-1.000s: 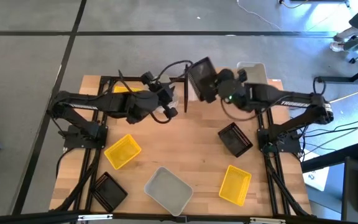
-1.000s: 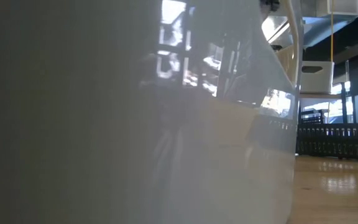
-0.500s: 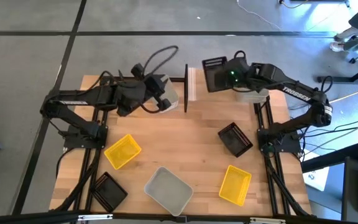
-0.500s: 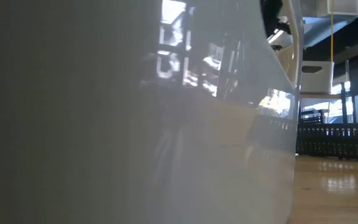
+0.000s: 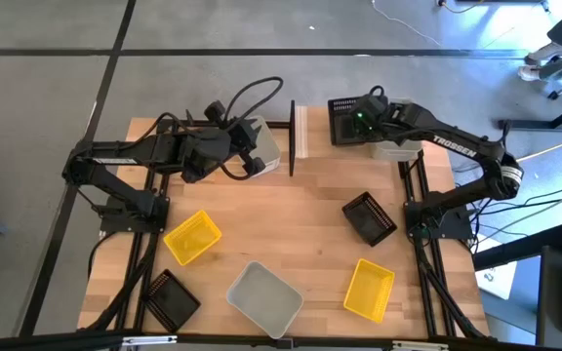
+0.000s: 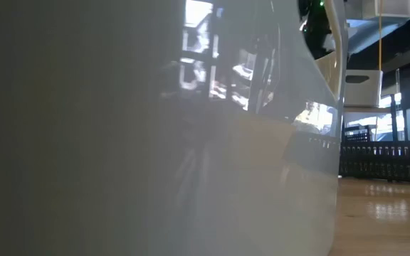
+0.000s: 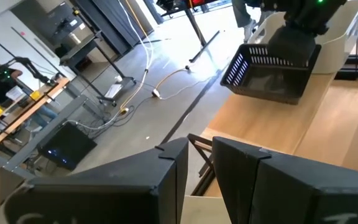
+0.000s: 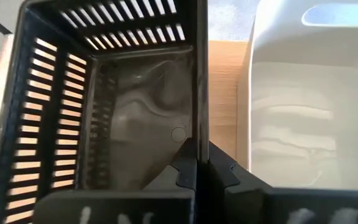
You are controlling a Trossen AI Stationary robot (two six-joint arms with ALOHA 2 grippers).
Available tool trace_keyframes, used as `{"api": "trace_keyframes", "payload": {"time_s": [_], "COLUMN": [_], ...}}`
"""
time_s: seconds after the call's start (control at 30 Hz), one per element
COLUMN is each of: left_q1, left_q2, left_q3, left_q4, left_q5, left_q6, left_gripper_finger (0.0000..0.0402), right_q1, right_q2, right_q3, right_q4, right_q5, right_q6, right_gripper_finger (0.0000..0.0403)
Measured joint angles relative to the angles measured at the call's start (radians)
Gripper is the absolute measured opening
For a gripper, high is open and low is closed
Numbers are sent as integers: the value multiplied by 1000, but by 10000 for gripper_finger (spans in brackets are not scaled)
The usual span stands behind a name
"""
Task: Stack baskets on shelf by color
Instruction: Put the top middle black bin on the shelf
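My right gripper (image 5: 367, 119) is shut on a black slatted basket (image 5: 344, 107) at the table's far edge, right of the shelf (image 5: 299, 136). A whitish basket (image 5: 398, 148) sits just right of it, under my right arm. The black basket also shows in the left wrist view (image 7: 272, 62). My left gripper (image 5: 252, 156) is left of the shelf, over another whitish basket (image 5: 264, 156), with its fingers (image 7: 173, 174) nearly together. My right gripper pinches the black basket's side wall at its rim (image 8: 197, 134), one finger inside and one outside, coming from above. The basket hangs open side up, close over the wood (image 8: 221, 81). My left gripper is nearly shut, well above the whitish basket.
On the near half of the table lie a yellow basket (image 5: 192, 237), a black basket (image 5: 172, 299), a whitish basket (image 5: 263, 297), a yellow basket (image 5: 369, 290) and a black basket (image 5: 369, 216). A whitish basket wall (image 6: 155, 142) blocks most of the low view.
My right gripper has carried the black basket from beside the shelf toward the table's far right, and the basket has turned from tilted to open side up. My left gripper has moved toward the table's left and far edge, with the whitish basket under it.
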Motion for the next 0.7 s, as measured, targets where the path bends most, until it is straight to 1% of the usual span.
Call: {"api": "trace_keyframes", "payload": {"time_s": [0.3, 0.57, 0.7], "left_q1": [0, 0, 0], "left_q2": [0, 0, 0], "left_q3": [0, 0, 0], "left_q4": [-2, -2, -2], "left_q5": [0, 0, 0], "left_q6": [0, 0, 0], "left_gripper_finger": [67, 67, 67], "right_q1": [-42, -45, -44], "right_q2": [1, 1, 1], "right_q3": [-85, -88, -88], "right_q4": [41, 69, 64], "right_q5": [-24, -26, -27], "right_q6": [-7, -30, -29], "right_gripper_finger": [0, 0, 11]}}
